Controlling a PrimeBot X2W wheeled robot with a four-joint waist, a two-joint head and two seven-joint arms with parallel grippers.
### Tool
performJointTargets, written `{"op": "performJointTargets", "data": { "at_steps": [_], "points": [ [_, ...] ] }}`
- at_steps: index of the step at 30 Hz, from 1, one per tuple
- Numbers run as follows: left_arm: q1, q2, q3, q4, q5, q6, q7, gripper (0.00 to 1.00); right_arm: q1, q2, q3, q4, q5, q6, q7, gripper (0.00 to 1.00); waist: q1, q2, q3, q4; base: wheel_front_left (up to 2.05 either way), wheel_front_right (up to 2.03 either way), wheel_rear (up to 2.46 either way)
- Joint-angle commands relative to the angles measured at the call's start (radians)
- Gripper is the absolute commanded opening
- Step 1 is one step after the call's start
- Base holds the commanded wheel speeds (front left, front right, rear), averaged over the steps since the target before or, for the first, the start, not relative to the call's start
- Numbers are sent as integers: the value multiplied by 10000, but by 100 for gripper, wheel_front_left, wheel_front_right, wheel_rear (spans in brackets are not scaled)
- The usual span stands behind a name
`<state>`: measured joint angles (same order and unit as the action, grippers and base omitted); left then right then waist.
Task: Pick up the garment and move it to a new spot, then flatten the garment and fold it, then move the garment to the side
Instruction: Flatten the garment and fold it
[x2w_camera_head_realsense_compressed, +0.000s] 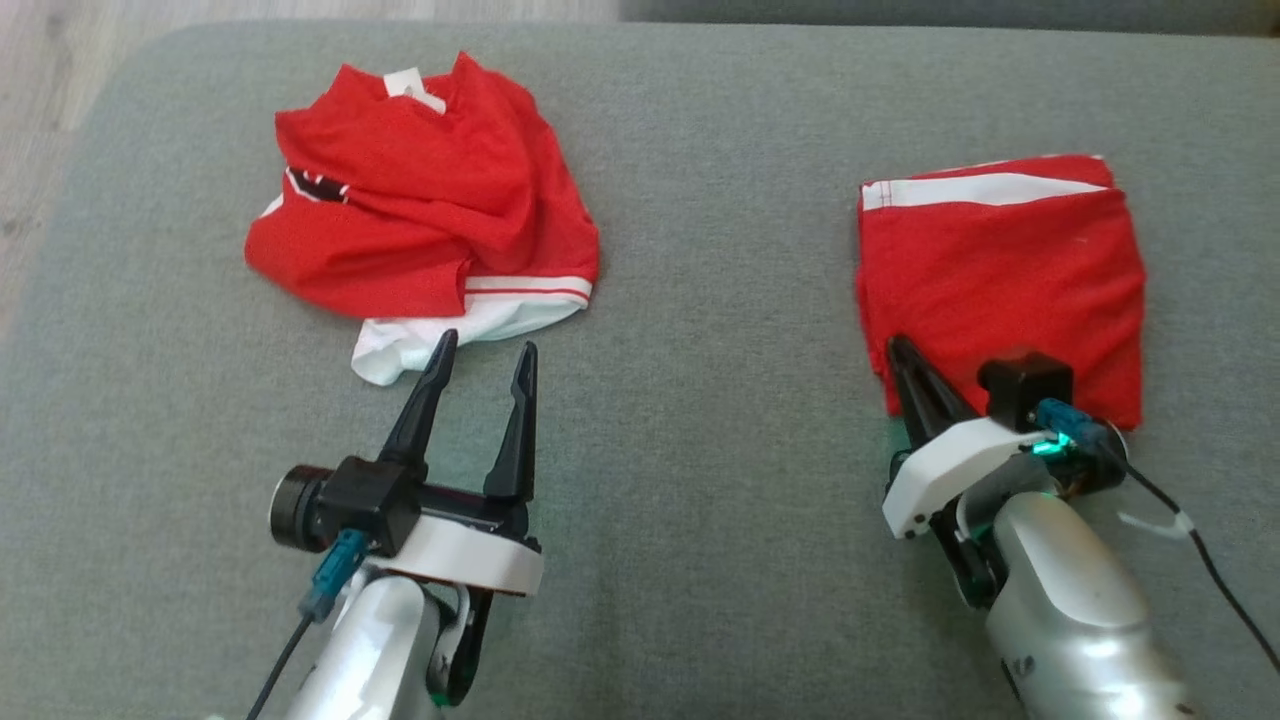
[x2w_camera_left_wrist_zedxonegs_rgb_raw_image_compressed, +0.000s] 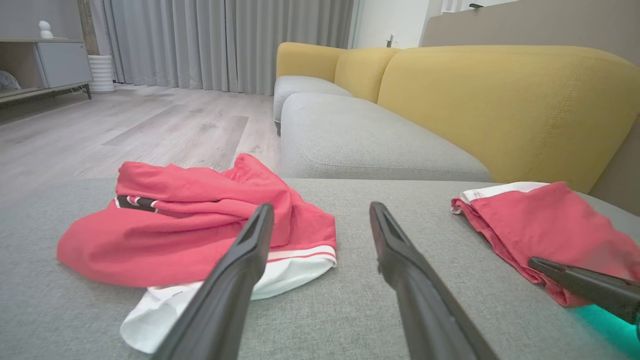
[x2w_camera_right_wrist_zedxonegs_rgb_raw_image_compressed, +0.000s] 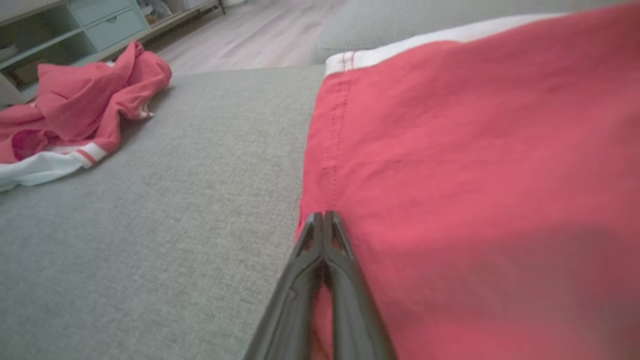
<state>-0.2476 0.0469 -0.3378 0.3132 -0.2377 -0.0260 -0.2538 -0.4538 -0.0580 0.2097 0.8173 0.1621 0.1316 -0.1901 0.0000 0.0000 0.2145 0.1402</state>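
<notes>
A crumpled red garment with white trim lies at the far left of the grey cushion; it also appears in the left wrist view and right wrist view. A second red garment, folded into a square with a white band, rests at the right. My left gripper stands open just short of the crumpled garment's white hem, holding nothing. My right gripper is shut on the near left edge of the folded garment, with red cloth showing between its fingers.
The cushion's left edge drops to a wooden floor. Beyond it stand a grey sofa seat with yellow backrests, curtains and a low cabinet. Bare cushion lies between the two garments.
</notes>
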Motion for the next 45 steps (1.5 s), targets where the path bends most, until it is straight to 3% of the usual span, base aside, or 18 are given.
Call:
{"op": "performJointTargets", "data": {
  "at_steps": [1, 5, 11, 18, 23, 34, 41, 45],
  "points": [
    [-307, 34, 276, -270, -6, 84, -80, 100, -443, -19, 234, -185, 158, -9, -258, 0, 0, 0, -85, -95, 0, 0, 0],
    [-259, 34, 294, -298, 1, 112, -80, 100, -831, -198, 14, -425, 219, -9, -560, 0, 0, 0, -133, -235, 0, 0, 0],
    [-283, 34, 278, -383, -6, 117, -80, 100, -1216, -584, -1549, -778, -317, -9, -686, 0, 0, 0, 2, -288, 0, 0, 0],
    [-395, 34, 225, -398, -21, 75, -80, 100, -1208, -615, -2686, 195, -1151, -9, -497, 0, 0, 0, 183, -173, 0, 0, 0],
    [-471, 34, 221, -355, -11, 48, -80, 100, -1381, -613, -2694, 916, -1391, -9, -448, 0, 0, 0, 237, -48, 0, 0, 0],
    [-492, 34, 223, -401, -13, 50, -80, 100, -2630, -96, -2046, 344, -1471, -9, -691, 0, 0, 0, 347, 130, 0, 0, 0],
    [-685, 34, 111, -412, -123, 83, -80, 100, -2747, 41, -1550, 1888, -1518, -9, -672, 0, 0, 0, 463, 311, 0, 0, 0],
    [-680, 34, 193, -395, -100, 123, -80, 100, -2727, 55, -1532, 2106, -1468, -9, -703, 0, 0, 0, 362, 185, 0, 0, 0]
  ]
}}
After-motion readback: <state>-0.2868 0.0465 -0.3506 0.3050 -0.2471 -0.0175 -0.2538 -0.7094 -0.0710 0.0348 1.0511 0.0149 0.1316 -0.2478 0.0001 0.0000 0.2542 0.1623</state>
